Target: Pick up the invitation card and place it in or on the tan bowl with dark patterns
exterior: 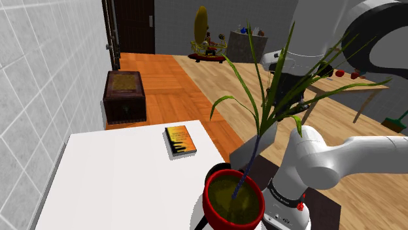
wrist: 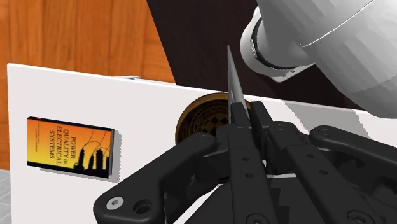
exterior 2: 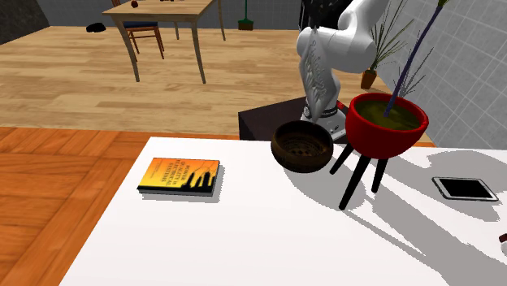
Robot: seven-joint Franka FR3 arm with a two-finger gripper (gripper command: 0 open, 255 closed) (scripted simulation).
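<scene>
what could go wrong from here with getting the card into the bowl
1. The thin grey card stands on edge in the shut black pincer, near the round dark-brown patterned bowl. Once released, it might lean on the rim and tip out.
2. The red plant pot on black legs stands close beside the bowl, so the arm could brush it.

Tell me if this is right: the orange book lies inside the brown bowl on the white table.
Not quite. The orange book lies flat on the white table, apart from the brown bowl, not inside it. The second exterior view shows this.
</scene>
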